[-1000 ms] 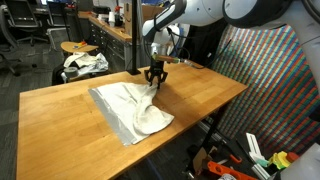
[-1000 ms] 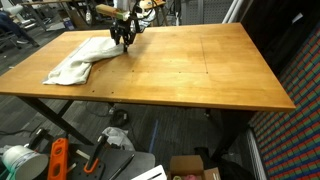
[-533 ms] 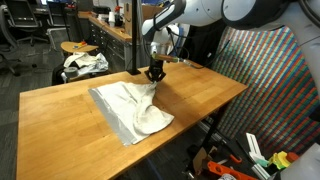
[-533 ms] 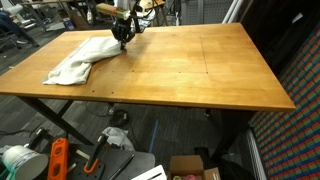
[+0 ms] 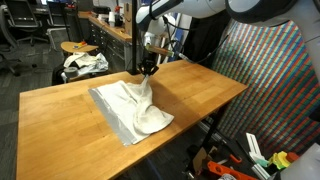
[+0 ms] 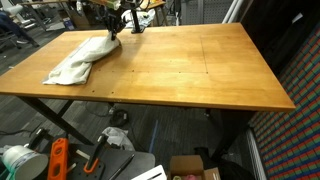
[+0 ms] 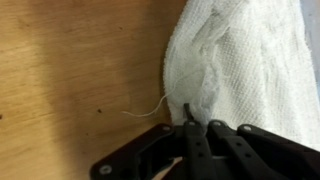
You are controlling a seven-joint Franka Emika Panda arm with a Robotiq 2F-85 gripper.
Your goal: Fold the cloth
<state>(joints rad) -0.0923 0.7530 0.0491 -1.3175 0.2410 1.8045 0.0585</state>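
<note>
The gripper [image 5: 148,69] is now clenching where a moment ago it was standing half open, and it is rising from the table [image 5: 60,120], sitting higher in both exterior views than before. It is drawing the far corner of the cloth [image 5: 128,108] up into a small peak while the rest is lying rumpled on the table's near-left part. The fold is likely just beginning: the corner is caught and is ready to be carried across. In the wrist view the jaws are pressing together on a pinch of white weave, with a loose thread [image 7: 148,110] trailing beside them.
</note>
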